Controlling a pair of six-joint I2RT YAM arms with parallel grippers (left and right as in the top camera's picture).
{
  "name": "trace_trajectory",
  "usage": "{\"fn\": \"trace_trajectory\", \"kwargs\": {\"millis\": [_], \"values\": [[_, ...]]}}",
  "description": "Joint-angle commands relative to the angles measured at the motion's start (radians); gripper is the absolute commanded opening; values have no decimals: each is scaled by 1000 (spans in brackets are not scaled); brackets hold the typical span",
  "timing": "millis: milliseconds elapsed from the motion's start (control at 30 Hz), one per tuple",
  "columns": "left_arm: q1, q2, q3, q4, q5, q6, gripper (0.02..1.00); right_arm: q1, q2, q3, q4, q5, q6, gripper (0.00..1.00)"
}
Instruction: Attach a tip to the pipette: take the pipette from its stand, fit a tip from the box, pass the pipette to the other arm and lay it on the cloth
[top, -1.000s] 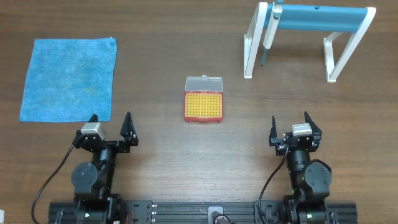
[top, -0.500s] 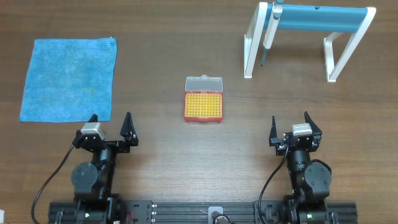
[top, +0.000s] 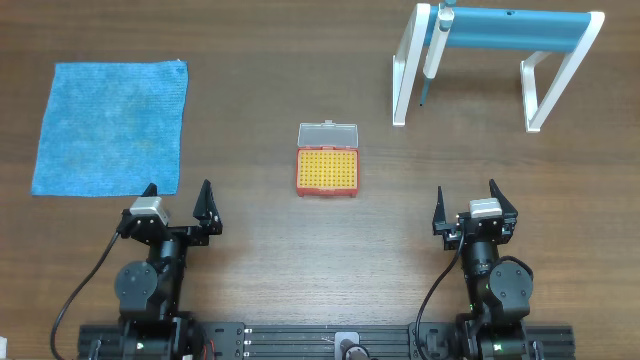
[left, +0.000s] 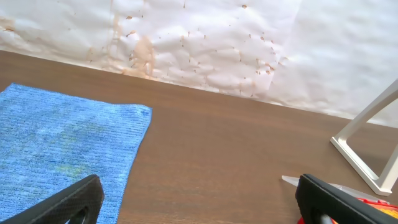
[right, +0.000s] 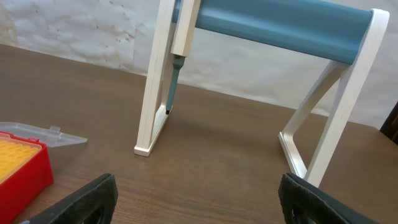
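The pipette (top: 432, 55) hangs from the blue-and-white stand (top: 500, 30) at the back right; in the right wrist view the pipette (right: 177, 59) hangs beside the stand's leg (right: 155, 81). A red tip box (top: 327, 171) full of yellow tips lies mid-table with its clear lid folded back. A blue cloth (top: 112, 128) is spread at the left. My left gripper (top: 180, 205) stands open near the front edge, just in front of the cloth. My right gripper (top: 467, 208) stands open near the front right, far from the stand. Neither holds anything.
The wooden table (top: 260, 90) is bare between the cloth, box and stand. A white papered wall (left: 205, 43) rises behind the table's far edge. Both arm bases sit along the front edge.
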Motion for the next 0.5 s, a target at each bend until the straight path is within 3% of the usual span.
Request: {"fn": "trace_trajectory", "kwargs": {"millis": [33, 67, 167, 233, 333, 400, 500], "values": [[4, -7, -3, -6, -10, -1, 996, -4, 266, 218, 0, 16, 19, 840], [4, -7, -3, -6, -10, -1, 996, -4, 404, 315, 0, 8, 19, 840], [4, -7, -3, -6, -10, -1, 996, -4, 782, 563, 68, -154, 19, 840], [4, -7, -3, -6, -10, -1, 996, -5, 982, 655, 192, -199, 19, 840], [4, -7, -3, -6, -10, -1, 996, -10, 1197, 679, 480, -145, 58, 840], [4, -7, -3, -6, -10, -1, 996, -11, 1275, 679, 579, -39, 203, 842], [4, -7, -3, -6, -10, -1, 996, -9, 1384, 679, 675, -28, 347, 842]]}}
